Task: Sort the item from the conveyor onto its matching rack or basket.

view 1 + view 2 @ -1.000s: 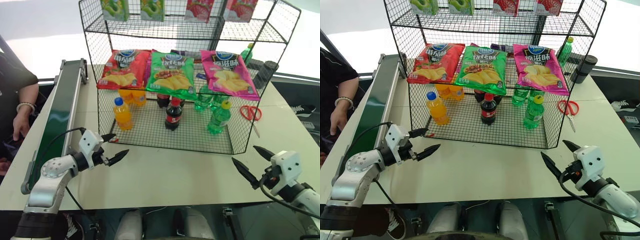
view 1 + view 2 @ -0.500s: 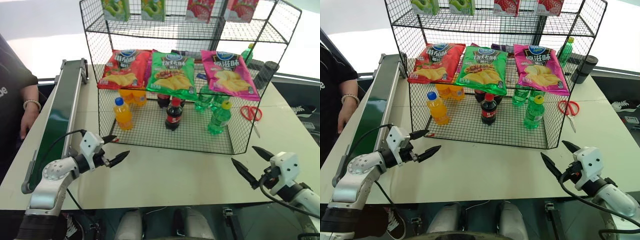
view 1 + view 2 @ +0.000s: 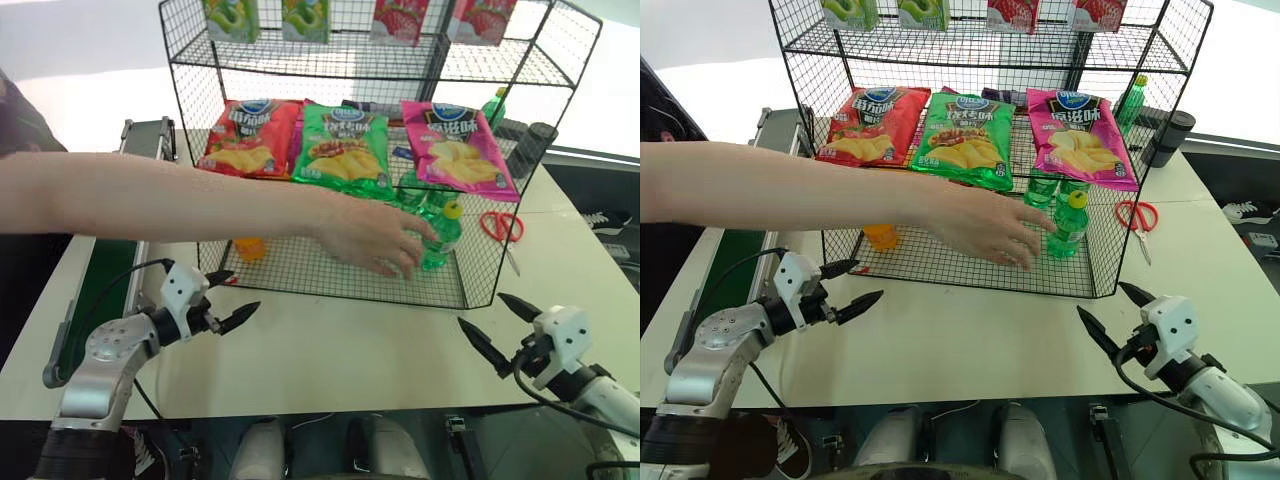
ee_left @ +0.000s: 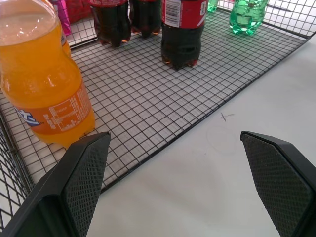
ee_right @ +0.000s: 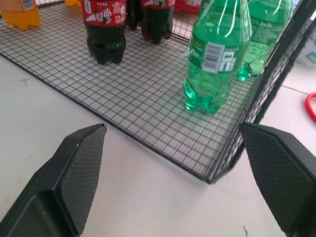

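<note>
Item: green bottle (image 3: 1068,226), yellow cap, upright on the rack (image 3: 940,262) floor at its right front corner; long axis vertical. A person's hand (image 3: 985,228) reaches across the rack front, fingertips at the bottle's left side; contact cannot be told.

Conveyor (image 3: 100,290): along the bench (image 3: 330,350) left edge, visible belt bare.

Left claw (image 3: 226,296): fingers apart, empty, over the bench; bottle far off at about 2 o'clock.

Right claw (image 3: 1106,314): fingers apart, empty; bottle at roughly 11 o'clock, behind the rack's front edge. Right arm judged nearer.
</note>
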`<state>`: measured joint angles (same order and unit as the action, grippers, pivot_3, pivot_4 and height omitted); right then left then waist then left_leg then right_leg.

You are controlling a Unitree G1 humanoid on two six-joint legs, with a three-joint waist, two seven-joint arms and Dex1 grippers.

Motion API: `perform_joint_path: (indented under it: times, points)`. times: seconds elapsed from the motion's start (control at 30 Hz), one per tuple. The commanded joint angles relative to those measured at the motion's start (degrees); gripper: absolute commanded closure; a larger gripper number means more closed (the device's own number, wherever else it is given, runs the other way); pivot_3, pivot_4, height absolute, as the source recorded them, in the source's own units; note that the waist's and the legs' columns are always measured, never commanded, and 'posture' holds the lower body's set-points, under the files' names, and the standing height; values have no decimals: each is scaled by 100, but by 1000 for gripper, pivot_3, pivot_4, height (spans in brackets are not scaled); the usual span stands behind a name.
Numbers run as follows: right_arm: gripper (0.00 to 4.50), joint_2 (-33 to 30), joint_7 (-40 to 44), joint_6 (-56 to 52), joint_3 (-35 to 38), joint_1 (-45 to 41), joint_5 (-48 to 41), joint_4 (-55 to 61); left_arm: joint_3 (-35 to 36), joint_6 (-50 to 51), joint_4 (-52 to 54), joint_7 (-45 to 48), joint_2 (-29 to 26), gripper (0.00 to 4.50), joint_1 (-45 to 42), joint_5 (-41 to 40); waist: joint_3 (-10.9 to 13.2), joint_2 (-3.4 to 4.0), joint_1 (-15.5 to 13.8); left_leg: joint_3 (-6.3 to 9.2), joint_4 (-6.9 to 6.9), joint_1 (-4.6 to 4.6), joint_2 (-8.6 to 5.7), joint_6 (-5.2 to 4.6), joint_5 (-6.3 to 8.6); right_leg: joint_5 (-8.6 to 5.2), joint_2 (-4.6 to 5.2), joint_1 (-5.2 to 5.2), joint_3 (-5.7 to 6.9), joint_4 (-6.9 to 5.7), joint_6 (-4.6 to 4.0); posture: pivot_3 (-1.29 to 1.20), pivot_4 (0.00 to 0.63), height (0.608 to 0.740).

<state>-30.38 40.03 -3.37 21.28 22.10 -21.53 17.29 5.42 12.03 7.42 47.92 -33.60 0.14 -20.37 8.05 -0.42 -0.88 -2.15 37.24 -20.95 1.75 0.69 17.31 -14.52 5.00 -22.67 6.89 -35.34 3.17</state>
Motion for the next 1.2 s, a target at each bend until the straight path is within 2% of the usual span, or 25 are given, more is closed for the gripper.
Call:
perform_joint_path:
  times: [0.03, 1.2]
  points:
    - [17, -23, -22, 26, 8, -136, -42, 107, 34, -94, 143, -42, 16, 0, -29, 18, 0, 0, 0, 0, 0, 0, 0, 0, 0, 0, 0, 0, 0, 0, 0, 0, 150, 734]
    - [17, -41, -378, -504, -219, -609, -13, 539, -21, -174, 21, -148, 230, 0, -187, 125, 0, 0, 0, -2, 0, 6, 0, 0, 0, 0, 0, 4, -1, -2, 0, 0, 150, 734]
